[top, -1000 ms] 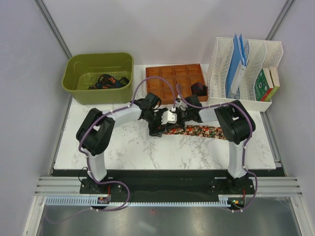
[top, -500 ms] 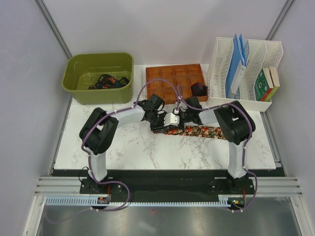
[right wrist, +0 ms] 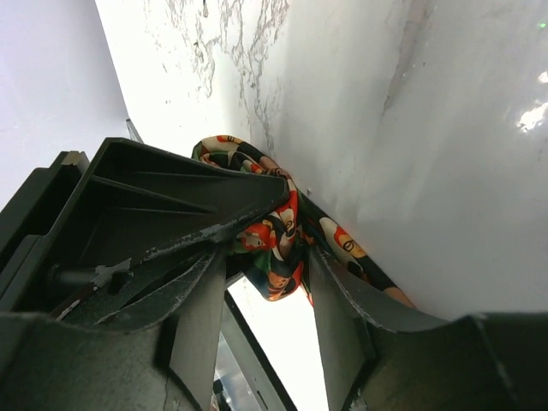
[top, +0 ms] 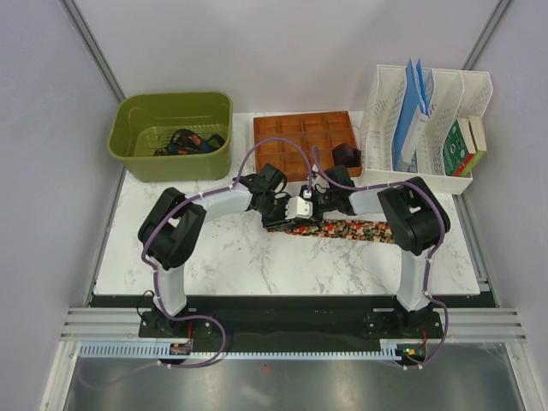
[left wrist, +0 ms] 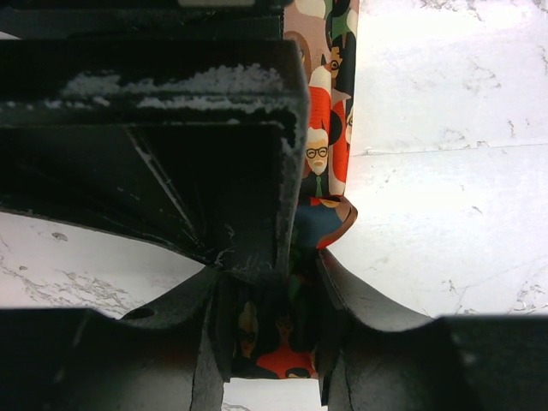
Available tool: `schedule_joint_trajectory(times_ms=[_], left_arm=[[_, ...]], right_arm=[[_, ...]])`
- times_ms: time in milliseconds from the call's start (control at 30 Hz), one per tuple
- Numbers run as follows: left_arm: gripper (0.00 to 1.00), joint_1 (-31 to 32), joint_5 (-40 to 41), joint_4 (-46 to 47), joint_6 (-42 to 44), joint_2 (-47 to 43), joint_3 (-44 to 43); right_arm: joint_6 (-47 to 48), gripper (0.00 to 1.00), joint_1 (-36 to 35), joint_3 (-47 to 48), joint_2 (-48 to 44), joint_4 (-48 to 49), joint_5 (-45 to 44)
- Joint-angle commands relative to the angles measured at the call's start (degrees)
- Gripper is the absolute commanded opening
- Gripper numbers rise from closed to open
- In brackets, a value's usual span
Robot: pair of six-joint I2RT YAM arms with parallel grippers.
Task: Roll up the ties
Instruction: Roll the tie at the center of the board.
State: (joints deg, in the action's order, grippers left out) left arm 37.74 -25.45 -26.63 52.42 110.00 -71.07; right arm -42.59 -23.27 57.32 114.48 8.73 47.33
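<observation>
**Tie [top: 342, 229] gripped at its left end, both claws meeting mid-counter**

The tie, busily patterned in red, green and orange on black, lies flat on the marble counter [top: 214, 257]. It runs left to right, right of the middle. Its right part stretches out towards the right arm. Its left end is bunched up where the two claws come together.

The left claw [top: 276, 211] is closed on that bunched end. In the left wrist view the fabric fills the gap between its fingers [left wrist: 360, 300], and the rest of the strip runs away along the counter.

The right claw [top: 315, 205] sits just right of the left one, nearly touching it. Its jaws stand parted. In the right wrist view a loose fold of the tie sits between the fingers [right wrist: 342, 317] without being pinched flat.

At the far left a green bin [top: 128, 145] holds a tangle of dark ties [top: 184, 141]. A brown tray [top: 291, 137] split into compartments stands at the far middle. A dark roll [top: 345, 156] sits in its near right compartment. A white rack [top: 385, 163] at the far right holds blue folders and a green box.
</observation>
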Motion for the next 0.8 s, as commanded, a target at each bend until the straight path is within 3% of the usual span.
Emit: schedule_joint_trajectory(times_ms=[0, 100, 267, 400, 500, 567, 633, 700, 767], left_arm=[[0.31, 0.58, 1.28, -1.49, 0.93, 0.75, 0.76], [0.28, 0.5, 1.11, -1.41, 0.84, 0.57, 0.84], [0.27, 0.58, 0.41, -1.76, 0.92, 0.04, 1.02], [0.26, 0.41, -1.53, -3.69, 2.5, -1.36, 1.9], [0.26, 0.41, -2.32, -4.83, 4.61, -2.76, 3.3], [0.33, 0.32, -2.41, -5.27, 5.76, -3.64, 4.09], [0.5, -0.47, -3.02, -5.36, 5.32, -4.35, 4.1], [0.6, -2.3, -3.9, -5.36, 3.31, -4.96, 3.31], [0.65, -3.89, -5.74, -5.27, 2.16, -6.71, 2.61]], right_arm=[[2.6, 0.53, 0.5, -0.19, -1.71, -3.98, -1.54], [3.12, 0.53, 0.5, -0.28, -1.18, -4.43, -1.63], [3.04, 0.37, -0.2, -0.1, 0.04, -3.2, -2.07], [3.56, 0.11, -0.46, 0.6, 0.83, -3.02, -2.77], [4.53, 0.0, -0.99, 2.27, 1.36, -3.72, -3.3], [4.97, 0.0, -1.34, 2.97, 1.63, -3.63, -3.65], [5.49, 0.0, -1.43, 4.02, 2.77, -4.16, -4.0], [6.55, 0.0, -1.43, 4.46, 3.64, -5.39, -4.44], [7.6, 0.0, -1.43, 4.29, 3.91, -6.18, -4.7]])
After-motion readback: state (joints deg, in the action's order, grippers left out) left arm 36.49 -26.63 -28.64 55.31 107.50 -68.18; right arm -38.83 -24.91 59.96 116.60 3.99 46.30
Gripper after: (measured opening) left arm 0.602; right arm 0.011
